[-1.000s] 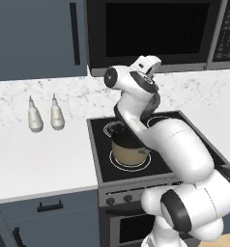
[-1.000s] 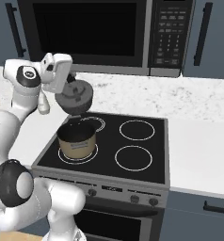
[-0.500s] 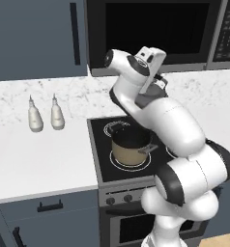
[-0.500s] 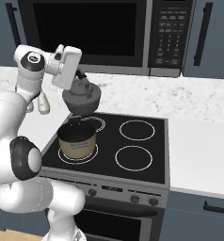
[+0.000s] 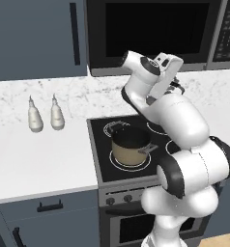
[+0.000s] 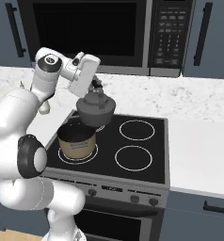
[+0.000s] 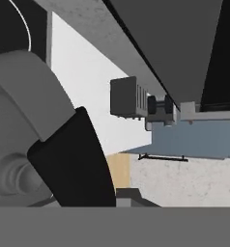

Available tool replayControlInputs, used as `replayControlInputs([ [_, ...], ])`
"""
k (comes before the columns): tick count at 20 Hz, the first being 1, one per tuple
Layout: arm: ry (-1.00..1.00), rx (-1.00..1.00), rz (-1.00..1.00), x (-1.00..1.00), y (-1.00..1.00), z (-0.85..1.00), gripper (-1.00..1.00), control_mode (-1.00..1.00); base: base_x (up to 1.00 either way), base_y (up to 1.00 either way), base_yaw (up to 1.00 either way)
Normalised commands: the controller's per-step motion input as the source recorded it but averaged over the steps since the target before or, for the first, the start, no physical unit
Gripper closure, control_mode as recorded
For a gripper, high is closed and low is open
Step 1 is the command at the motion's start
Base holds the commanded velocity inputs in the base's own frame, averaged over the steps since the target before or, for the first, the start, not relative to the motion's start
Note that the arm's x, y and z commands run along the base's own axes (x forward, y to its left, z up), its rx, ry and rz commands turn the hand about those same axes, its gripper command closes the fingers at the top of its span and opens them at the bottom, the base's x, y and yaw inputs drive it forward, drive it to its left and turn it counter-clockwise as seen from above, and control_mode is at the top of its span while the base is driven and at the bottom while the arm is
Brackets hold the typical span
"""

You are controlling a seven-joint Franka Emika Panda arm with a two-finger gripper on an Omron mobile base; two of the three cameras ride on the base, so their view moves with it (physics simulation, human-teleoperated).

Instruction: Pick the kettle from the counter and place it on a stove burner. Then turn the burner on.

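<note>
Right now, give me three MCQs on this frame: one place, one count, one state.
1. Where is the kettle?
A. on the counter
B. held in the air over the cooktop's back left area
C. inside the microwave

2. How many white shaker bottles stand on the counter?
A. one
B. two
C. four

3. What is the state of the tan pot?
A. sitting upright on the front left burner ring
B. tipped on its side
C. hanging from the gripper

Answers:
1 B: in the right base view the gripper carries the kettle by its handle, clear of the glass.
2 B: the left base view shows the bottles side by side.
3 A: it rests open-topped inside the ring, apart from the kettle.
</note>
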Motion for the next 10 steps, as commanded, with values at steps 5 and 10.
replayControlInputs([
  [5, -0.04, 0.10, 0.00, 0.02, -0.98, -0.07, 1.00, -1.00, 0.00, 0.00, 0.00],
  [10, 0.00, 0.06, 0.04, 0.00, -1.00, -0.34, 1.00, -1.00, 0.00, 0.00, 0.00],
])
